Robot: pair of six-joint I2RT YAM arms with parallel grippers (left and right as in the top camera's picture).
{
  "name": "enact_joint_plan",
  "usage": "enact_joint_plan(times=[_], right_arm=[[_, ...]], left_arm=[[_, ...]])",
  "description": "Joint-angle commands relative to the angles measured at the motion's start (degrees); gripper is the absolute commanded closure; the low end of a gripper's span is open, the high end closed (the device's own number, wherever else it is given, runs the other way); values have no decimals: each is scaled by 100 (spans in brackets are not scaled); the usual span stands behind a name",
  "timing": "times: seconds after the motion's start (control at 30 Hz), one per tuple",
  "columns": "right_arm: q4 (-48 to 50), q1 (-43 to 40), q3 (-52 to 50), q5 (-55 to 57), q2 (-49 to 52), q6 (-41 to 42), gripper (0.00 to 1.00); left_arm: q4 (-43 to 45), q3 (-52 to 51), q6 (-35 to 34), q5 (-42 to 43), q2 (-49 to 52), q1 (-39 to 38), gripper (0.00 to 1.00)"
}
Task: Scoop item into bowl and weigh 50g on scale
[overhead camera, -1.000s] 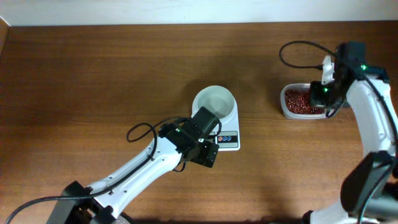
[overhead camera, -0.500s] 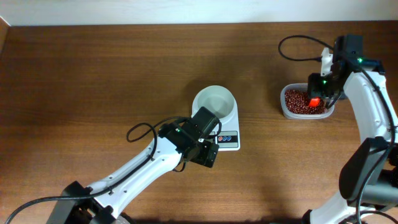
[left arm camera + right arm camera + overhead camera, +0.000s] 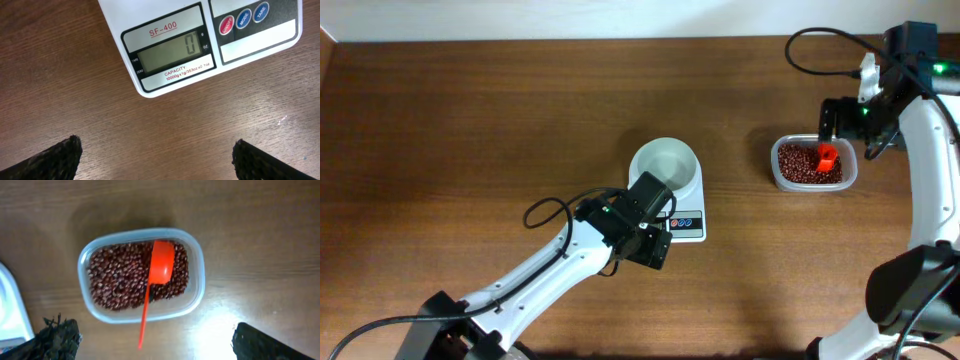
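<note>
Opening wide over the last second, the right gripper (image 3: 845, 118) is letting go of the red scoop (image 3: 161, 265) and pulling up and away from it. A moment earlier it was closed low over the clear tub (image 3: 200, 275). Its jaws are now standing fully apart and holding nothing. The scoop is lying below them and about midway between them, cup resting on the beans (image 3: 115, 277), handle hanging over the tub's near rim toward the jaws.

The left gripper (image 3: 652, 238) is not moving. It is hovering with its jaws spread wide and empty, and the scale (image 3: 260, 45) is sitting just ahead of them with its display (image 3: 190, 44) showing zero.

The white bowl (image 3: 665, 160) is resting on the scale's far end, beyond the left jaws, and it is looking empty. So the weighing is probably not getting underway yet. All the beans are staying in the tub, and the scoop likely needs picking up again before anything is reaching the bowl.

Counting: one bowl, one scale, one tub, one scoop and one loose heap of beans. The scale has three buttons, one red and two blue. Two grippers are showing, both empty.
</note>
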Motion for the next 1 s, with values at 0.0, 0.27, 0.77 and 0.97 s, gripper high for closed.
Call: enact_joint_plan(times=[0.0, 0.27, 0.77, 0.97], right_arm=[[267, -81, -122, 83, -92, 111, 0], [-85, -92, -387, 72, -291, 323, 19], [2135, 179, -2345, 66, -289, 326, 56], [2138, 179, -2345, -127, -289, 323, 56]], left_arm=[[-2, -22, 9, -46, -57, -17, 1], [-2, -22, 9, -46, -57, -17, 1], [-2, -22, 9, -46, -57, -17, 1], [-2, -22, 9, -46, -57, -17, 1]])
